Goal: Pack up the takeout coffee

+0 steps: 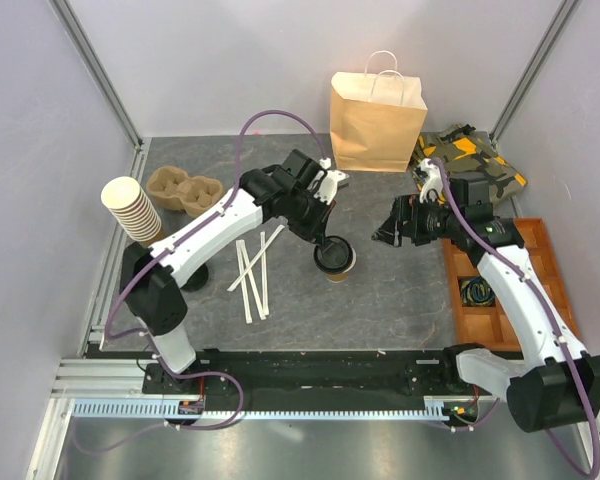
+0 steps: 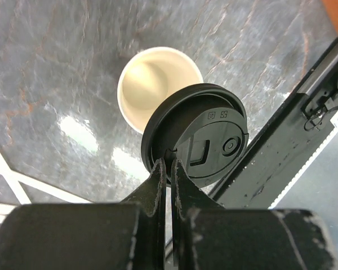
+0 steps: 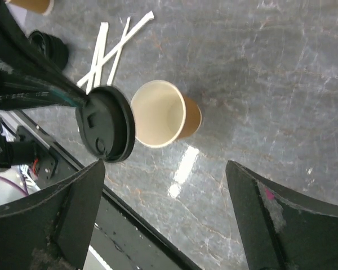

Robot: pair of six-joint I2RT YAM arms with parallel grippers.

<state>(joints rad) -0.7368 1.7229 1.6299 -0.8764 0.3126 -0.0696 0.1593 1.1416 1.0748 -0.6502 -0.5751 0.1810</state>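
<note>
Top view: The cup [image 1: 340, 271] is standing upright on the table with its mouth mostly hidden by the lid. The left gripper [image 1: 323, 240] is pinching the lid [image 1: 333, 254] by the rim and holding it over the cup. The right gripper [image 1: 390, 232] is hanging to the right of the cup, apart from it, with its jaws spread. Straws [image 1: 254, 268] are lying left of the cup. A bag [image 1: 377, 120] is standing well behind the cup.

Left wrist view: The fingers [image 2: 158, 180] are closing on the lid's rim. The lid is partly overlapping the cup's mouth.

Right wrist view: The fingers [image 3: 73, 202] are standing wide apart and gripping nothing. The cup is showing between them, with the lid just beside the cup's rim.
</note>
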